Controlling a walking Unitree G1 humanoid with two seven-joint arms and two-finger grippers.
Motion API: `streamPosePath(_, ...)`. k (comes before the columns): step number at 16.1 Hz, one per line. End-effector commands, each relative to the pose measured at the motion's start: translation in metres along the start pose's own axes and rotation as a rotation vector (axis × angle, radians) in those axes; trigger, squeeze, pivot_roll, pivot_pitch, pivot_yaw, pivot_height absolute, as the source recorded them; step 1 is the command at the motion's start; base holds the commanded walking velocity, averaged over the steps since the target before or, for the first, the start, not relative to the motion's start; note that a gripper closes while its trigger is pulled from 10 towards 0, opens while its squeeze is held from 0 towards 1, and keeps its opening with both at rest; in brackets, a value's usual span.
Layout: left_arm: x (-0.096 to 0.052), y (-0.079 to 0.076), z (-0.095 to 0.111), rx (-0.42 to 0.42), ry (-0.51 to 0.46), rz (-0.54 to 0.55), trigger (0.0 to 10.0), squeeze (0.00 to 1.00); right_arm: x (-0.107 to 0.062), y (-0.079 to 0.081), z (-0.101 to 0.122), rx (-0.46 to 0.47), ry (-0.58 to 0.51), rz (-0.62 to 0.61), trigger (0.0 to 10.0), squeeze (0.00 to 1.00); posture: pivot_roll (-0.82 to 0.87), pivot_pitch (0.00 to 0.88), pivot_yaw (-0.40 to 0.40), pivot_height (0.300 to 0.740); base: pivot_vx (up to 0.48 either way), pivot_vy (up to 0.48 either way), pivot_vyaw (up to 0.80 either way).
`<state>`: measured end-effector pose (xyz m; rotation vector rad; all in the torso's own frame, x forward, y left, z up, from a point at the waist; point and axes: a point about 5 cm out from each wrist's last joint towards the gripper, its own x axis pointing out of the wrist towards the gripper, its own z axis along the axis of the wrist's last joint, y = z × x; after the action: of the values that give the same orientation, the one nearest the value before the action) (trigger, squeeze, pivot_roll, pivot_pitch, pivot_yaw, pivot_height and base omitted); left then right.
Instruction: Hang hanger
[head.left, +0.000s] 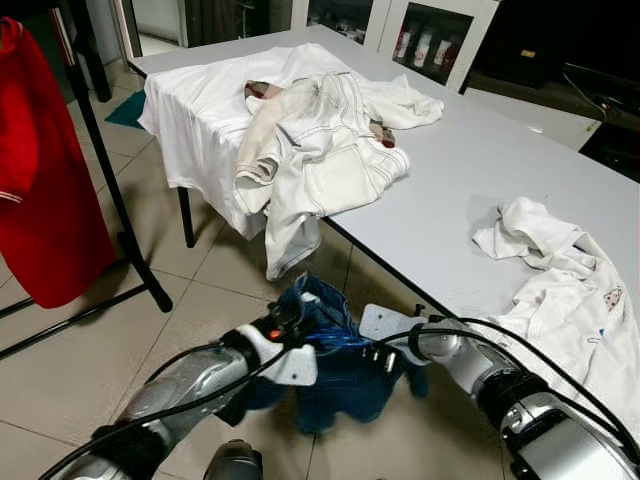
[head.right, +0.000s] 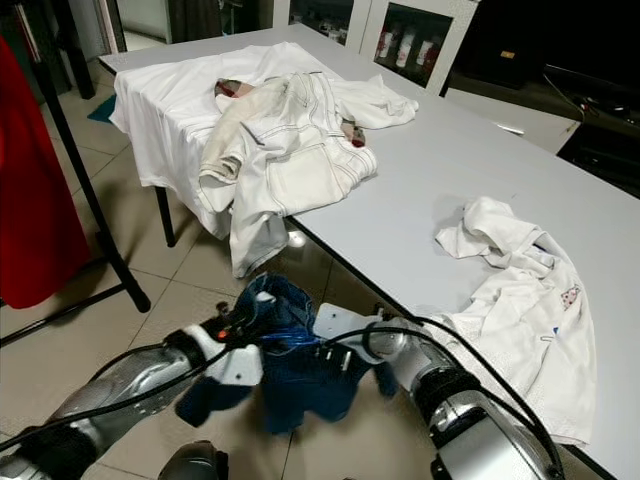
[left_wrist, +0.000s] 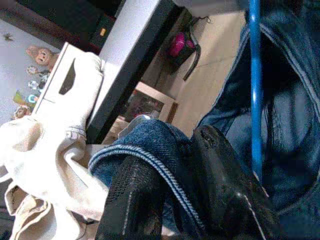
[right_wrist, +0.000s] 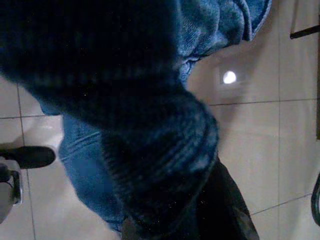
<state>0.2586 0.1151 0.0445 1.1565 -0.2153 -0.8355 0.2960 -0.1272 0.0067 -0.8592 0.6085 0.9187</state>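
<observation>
below the table (head.left: 520, 170) edge, both grippers hold a blue denim garment (head.left: 330, 365): left gripper (left_wrist: 170, 200) fingers pinch its hem beside a blue hanger (left_wrist: 255, 90); right gripper (right_wrist: 200, 210) finger spacing cannot be told.

No legible text, small coloured print on the white garment (head.left: 612, 297) too small to read, cabinet bottle labels (head.left: 420, 47) unreadable

It looks like a laundry or clothes-sorting room indoors: a tiled floor (head.left: 70, 370), a long grey table (head.left: 470, 180) heaped with white clothes (head.left: 310, 150), and a clothes rack (head.left: 110, 190) at 9 o'clock.
</observation>
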Motion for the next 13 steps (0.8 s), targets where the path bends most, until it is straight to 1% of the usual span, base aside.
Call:
streamPosePath(1,-0.004,-0.005,-0.002,-0.021,0.017,-0.002,10.0,0.00,-0.008,-0.014,-0.006,0.027,-0.003,-0.042,0.0,0.00,0.26,0.016,-0.136,0.710,0.000,0.000,0.00)
streamPosePath(2,-0.011,-0.009,-0.008,-0.042,0.048,0.000,10.0,0.00,-0.011,-0.015,-0.009,0.040,-0.015,-0.032,0.0,0.00,0.26,0.016,-0.136,0.710,0.000,0.000,0.00)
streamPosePath(3,-0.021,-0.015,-0.016,-0.079,0.088,0.014,10.0,0.00,-0.014,-0.012,-0.011,0.032,-0.060,0.018,0.0,0.00,0.26,0.017,-0.138,0.710,0.000,0.000,0.00)
streamPosePath(4,-0.028,-0.019,-0.022,-0.120,0.122,0.032,10.0,0.00,-0.016,-0.010,-0.013,0.049,-0.082,0.043,0.0,0.00,0.26,0.019,-0.142,0.710,0.000,0.000,0.00)
streamPosePath(5,-0.043,-0.026,-0.033,-0.185,0.185,0.065,10.0,0.00,-0.020,-0.007,-0.014,0.049,-0.139,0.082,0.0,0.00,0.26,0.019,-0.143,0.710,0.000,0.000,0.00)
streamPosePath(6,-0.054,-0.030,-0.040,-0.225,0.226,0.091,10.0,0.00,-0.024,-0.005,-0.015,0.049,-0.188,0.112,0.0,0.00,0.27,0.020,-0.147,0.710,0.000,0.000,0.00)
streamPosePath(9,-0.067,-0.031,-0.047,-0.277,0.267,0.145,10.0,0.00,-0.029,-0.003,-0.014,0.048,-0.255,0.147,0.0,0.00,0.27,0.021,-0.150,0.710,0.000,0.000,0.00)
streamPosePath(10,-0.078,-0.032,-0.053,-0.308,0.302,0.194,10.0,0.00,-0.033,-0.003,-0.016,0.054,-0.286,0.171,0.0,0.00,0.27,0.022,-0.153,0.710,0.000,0.000,0.00)
streamPosePath(11,-0.087,-0.036,-0.059,-0.331,0.340,0.221,10.0,0.00,-0.036,-0.002,-0.019,0.063,-0.301,0.193,0.0,0.00,0.27,0.022,-0.154,0.710,0.000,0.000,0.00)
streamPosePath(13,-0.102,-0.038,-0.067,-0.369,0.391,0.271,10.0,0.00,-0.040,0.000,-0.024,0.088,-0.334,0.211,0.0,0.00,0.27,0.025,-0.157,0.710,0.000,0.000,0.00)
